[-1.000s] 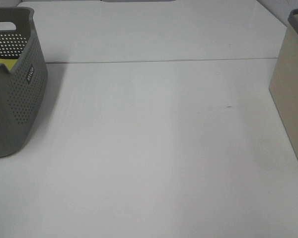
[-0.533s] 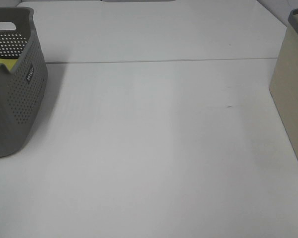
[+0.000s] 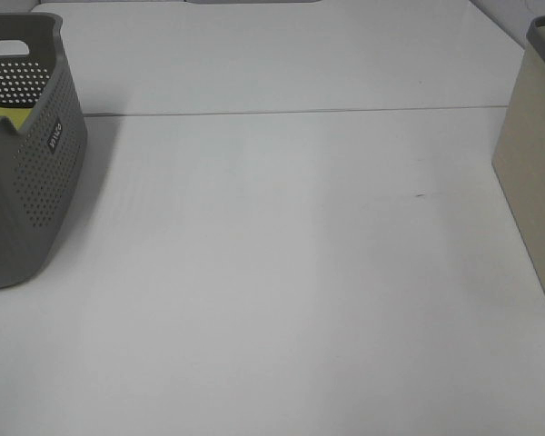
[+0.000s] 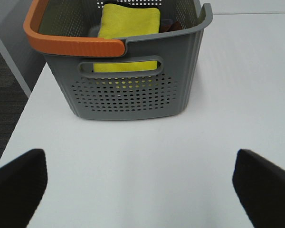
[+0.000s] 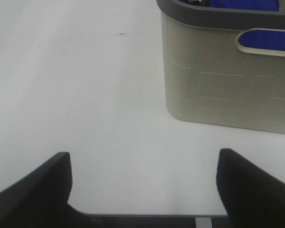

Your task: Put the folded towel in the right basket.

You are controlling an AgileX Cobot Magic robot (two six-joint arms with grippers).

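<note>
While spread wide, each end effector [image 4: 140, 183] [image 5: 142, 187] grips nothing

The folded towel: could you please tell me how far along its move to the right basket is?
Nothing looks done yet. The yellow folded towel lies inside the grey perforated basket on the left. The left gripper is open and empty facing that basket; the right gripper is open beside the beige right basket. Grasping, carrying and placing remain.

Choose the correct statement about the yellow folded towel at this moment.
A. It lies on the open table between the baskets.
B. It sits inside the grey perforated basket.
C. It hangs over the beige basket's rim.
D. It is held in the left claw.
B: the yellow folded towel lies within the grey perforated basket, showing through its handle slot.
</note>
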